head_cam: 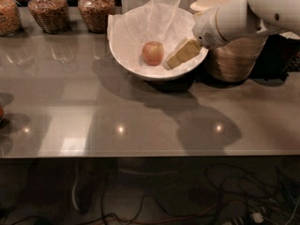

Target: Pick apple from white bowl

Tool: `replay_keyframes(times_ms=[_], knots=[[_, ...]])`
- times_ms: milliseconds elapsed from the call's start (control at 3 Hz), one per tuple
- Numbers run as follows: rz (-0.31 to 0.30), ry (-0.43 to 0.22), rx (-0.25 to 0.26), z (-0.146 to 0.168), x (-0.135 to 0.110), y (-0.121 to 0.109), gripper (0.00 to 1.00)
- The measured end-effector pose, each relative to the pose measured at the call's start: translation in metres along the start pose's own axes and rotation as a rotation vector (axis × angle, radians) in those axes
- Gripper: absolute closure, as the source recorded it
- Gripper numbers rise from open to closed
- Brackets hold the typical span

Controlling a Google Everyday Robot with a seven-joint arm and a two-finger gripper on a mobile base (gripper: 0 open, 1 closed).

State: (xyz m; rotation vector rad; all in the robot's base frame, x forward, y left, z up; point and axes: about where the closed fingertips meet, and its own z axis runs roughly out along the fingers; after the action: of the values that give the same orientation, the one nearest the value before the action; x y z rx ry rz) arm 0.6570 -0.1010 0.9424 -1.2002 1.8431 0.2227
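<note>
Grain jars (47,11), stacked bowls (234,57), grey table (140,121)
</note>
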Motion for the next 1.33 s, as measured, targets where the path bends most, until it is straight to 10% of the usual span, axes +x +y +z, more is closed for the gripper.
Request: replay_keyframes(times_ms=[1000, 1333], knots=[[-0.032, -0.042, -0.021, 0.037, -0.017, -0.001, 0.0], [-0.041, -0.064, -0.015, 0.05, -0.013, -0.002, 0.19]])
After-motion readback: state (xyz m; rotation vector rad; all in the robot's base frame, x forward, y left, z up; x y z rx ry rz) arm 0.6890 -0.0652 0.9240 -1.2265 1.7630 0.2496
